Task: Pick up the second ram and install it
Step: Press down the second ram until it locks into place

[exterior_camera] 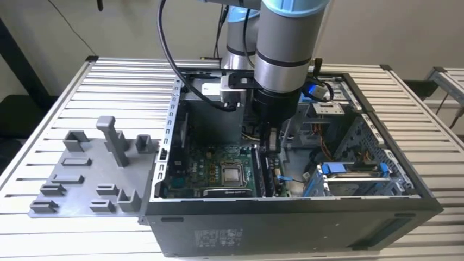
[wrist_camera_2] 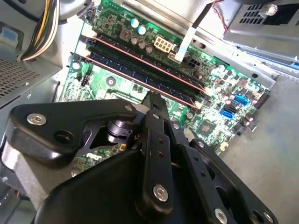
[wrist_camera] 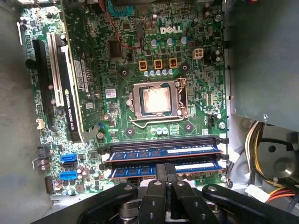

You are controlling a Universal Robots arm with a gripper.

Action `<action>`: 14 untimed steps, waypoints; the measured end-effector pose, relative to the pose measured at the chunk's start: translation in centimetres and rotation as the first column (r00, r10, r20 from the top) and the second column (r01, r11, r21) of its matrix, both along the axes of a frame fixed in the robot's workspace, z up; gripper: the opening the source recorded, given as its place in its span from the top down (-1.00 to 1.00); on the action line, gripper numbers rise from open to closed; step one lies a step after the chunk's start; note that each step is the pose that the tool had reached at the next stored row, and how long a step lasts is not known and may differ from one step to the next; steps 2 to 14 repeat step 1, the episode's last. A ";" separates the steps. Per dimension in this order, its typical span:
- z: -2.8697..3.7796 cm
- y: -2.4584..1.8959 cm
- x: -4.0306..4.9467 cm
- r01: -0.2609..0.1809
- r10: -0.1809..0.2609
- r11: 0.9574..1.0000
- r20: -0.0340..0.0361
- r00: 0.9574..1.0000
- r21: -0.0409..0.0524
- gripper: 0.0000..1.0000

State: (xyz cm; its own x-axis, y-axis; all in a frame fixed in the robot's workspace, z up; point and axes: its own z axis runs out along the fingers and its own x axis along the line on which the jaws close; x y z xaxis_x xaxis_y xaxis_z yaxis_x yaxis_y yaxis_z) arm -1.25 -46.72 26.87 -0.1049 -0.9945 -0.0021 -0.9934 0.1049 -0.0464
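Found the gripper [wrist_camera: 166, 173] down inside the open case [exterior_camera: 290, 223], above the memory slots of the motherboard [wrist_camera: 159, 56]. Judged its fingers closed and empty over the second ram [wrist_camera: 135, 170], near mid-length. Located the second ram upright in the slot nearest the gripper, just beside and parallel to the first ram [wrist_camera: 154, 152]. Confirmed the same arrangement in the second wrist view, with the gripper [wrist_camera_2: 154, 100] above the second ram [wrist_camera_2: 126, 73]. Could not tell full seating or latch engagement at either end.

Assessed the risks as follows:
- Uneven seating: likely with pressure applied off mid-length, leaving one end high.
- Slot or board damage: possible with the notch misaligned and force maintained.
- Contact with the first ram: possible given the narrow gap between slots.

Counted:
- two memory sticks
- one gripper
- one processor socket [wrist_camera: 156, 100]
- one expansion card [wrist_camera: 70, 79]
- two blue connectors [wrist_camera: 67, 157]
- one grey tray [exterior_camera: 80, 179] outside the case, at the exterior view's left
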 end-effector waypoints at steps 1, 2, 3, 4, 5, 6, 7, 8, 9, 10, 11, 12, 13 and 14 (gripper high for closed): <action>0.01 0.00 0.00 0.000 0.000 1.000 0.000 1.000 0.000 0.79; 0.01 0.00 0.00 0.000 0.000 1.000 0.000 1.000 0.000 0.79; 0.01 0.00 0.00 0.000 0.000 1.000 0.000 1.000 0.000 0.79; 0.01 0.00 0.00 0.000 0.000 1.000 0.000 1.000 0.000 0.79; 0.01 0.00 0.00 0.000 0.000 1.000 0.000 1.000 0.000 0.79; 0.01 0.00 0.00 0.000 0.000 1.000 0.000 1.000 0.000 0.79; 0.01 0.00 0.00 0.000 0.000 1.000 0.000 1.000 0.000 0.79; 0.01 0.00 0.00 0.000 0.000 1.000 0.000 1.000 0.000 0.79; 0.01 0.00 0.00 0.000 0.000 1.000 0.000 1.000 0.000 0.79; 0.01 0.00 0.00 0.000 0.000 1.000 0.000 1.000 0.000 0.79; 0.01 0.00 0.00 0.000 0.000 1.000 0.000 1.000 0.000 0.79; 0.01 0.00 0.00 0.000 0.000 1.000 0.000 1.000 0.000 0.79; 0.01 0.00 0.00 0.000 0.000 1.000 0.000 1.000 0.000 0.79; 0.01 0.00 0.00 0.000 0.000 1.000 0.000 1.000 0.000 0.79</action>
